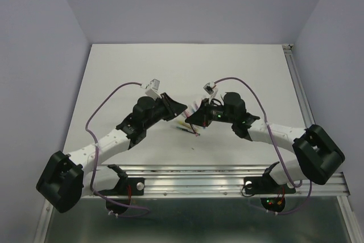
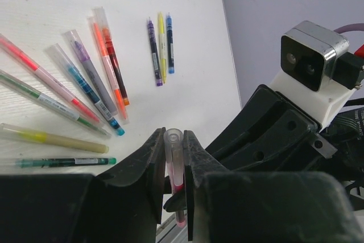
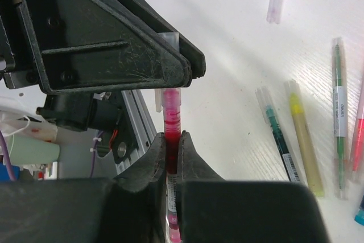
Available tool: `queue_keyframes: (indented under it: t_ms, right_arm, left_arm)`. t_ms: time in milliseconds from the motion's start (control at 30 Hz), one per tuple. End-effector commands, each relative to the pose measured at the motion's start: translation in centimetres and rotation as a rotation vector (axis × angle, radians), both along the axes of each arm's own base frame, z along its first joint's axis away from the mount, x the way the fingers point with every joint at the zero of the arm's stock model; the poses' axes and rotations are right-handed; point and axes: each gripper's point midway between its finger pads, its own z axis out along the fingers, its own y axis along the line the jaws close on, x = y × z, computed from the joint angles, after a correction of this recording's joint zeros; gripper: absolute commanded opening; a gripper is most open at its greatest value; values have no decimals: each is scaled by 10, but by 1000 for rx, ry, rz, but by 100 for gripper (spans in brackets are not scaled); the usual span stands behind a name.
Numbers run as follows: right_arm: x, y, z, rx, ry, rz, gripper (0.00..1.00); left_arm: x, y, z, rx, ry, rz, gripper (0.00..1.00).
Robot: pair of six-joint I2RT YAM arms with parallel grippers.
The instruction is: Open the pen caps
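A red pen [image 3: 172, 115] is held between both grippers above the table's middle. My right gripper [image 3: 171, 138] is shut on its red body. My left gripper [image 2: 173, 136] is shut on the clear pen cap [image 2: 173, 147] at the pen's other end, and the cap still sits on the pen. In the top view the left gripper [image 1: 181, 108] and right gripper [image 1: 193, 119] meet tip to tip at the table's middle. Two loose pale pen caps [image 3: 275, 6] lie on the table beyond.
Several capped pens [image 2: 85, 86] lie fanned on the white table to the left, and three thin uncapped pens [image 2: 161, 46] lie farther off. A green pen [image 3: 278, 135] and a yellow pen [image 3: 304, 140] lie below my right gripper. An aluminium rail [image 1: 227, 177] runs along the near edge.
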Motion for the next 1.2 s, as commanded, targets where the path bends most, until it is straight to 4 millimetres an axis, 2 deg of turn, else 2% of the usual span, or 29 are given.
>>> queue_keyframes:
  t_ms: [0, 33, 67, 167, 200, 300, 333, 400, 500, 533, 567, 633, 667, 733, 767, 867, 900, 1000, 1100, 1133, 1167]
  right_arm:
    - [-10, 2, 5, 17, -9, 28, 1]
    - [-15, 0, 4, 18, 3, 32, 1]
    - [-26, -3, -8, 5, 33, 42, 1]
    - [-47, -8, -23, 2, 93, 50, 1]
    - [-62, -9, -32, -4, 124, 66, 1]
    - [-84, -9, -42, 5, 158, 81, 1]
    - [-90, -15, -49, 3, 191, 65, 1]
    - [-90, -18, -50, 1, 191, 38, 1]
    - [-72, -25, -48, -43, 163, -69, 1]
    - [-62, -23, -35, -41, 125, -99, 1]
    - [-49, -32, -46, -110, 132, -188, 1]
    - [-31, -41, -48, -180, 96, -276, 1]
    - [-15, -52, -51, -241, 93, -369, 1]
    - [1, -63, -53, -282, 90, -431, 1]
    - [13, -77, -62, -325, 112, -489, 1]
    - [43, -95, -64, -379, 85, -592, 1]
    - [56, -109, -76, -431, 86, -656, 1]
    - [85, -126, -76, -475, 76, -734, 1]
    - [108, -135, -85, -530, 80, -774, 1]
    - [118, -136, -79, -537, 60, -790, 1]
    - [121, -139, -84, -566, 62, -796, 1]
  left_arm:
    - [22, 13, 43, -41, -119, 87, 0]
    - [27, 18, 45, -31, -131, 104, 0]
    - [41, 34, 43, -14, -133, 153, 0]
    - [65, 60, 49, 5, -152, 221, 0]
    - [77, 75, 48, 13, -146, 262, 0]
    - [90, 88, 56, 25, -166, 292, 0]
    - [94, 94, 60, 26, -175, 302, 0]
    - [95, 98, 54, 46, -156, 294, 0]
    - [91, 104, 30, 112, -65, 304, 0]
    - [87, 109, 11, 166, -2, 312, 0]
    - [84, 113, -3, 209, 30, 313, 0]
    - [79, 122, -25, 270, 95, 336, 0]
    - [72, 126, -47, 313, 160, 337, 0]
    - [66, 131, -66, 353, 208, 341, 0]
    - [62, 133, -80, 379, 243, 334, 0]
    - [59, 138, -97, 419, 282, 340, 4]
    - [59, 140, -104, 435, 301, 345, 4]
    - [57, 143, -116, 472, 335, 346, 8]
    - [60, 151, -123, 512, 342, 377, 11]
    - [60, 154, -126, 526, 345, 387, 11]
    - [60, 156, -130, 540, 352, 390, 11]
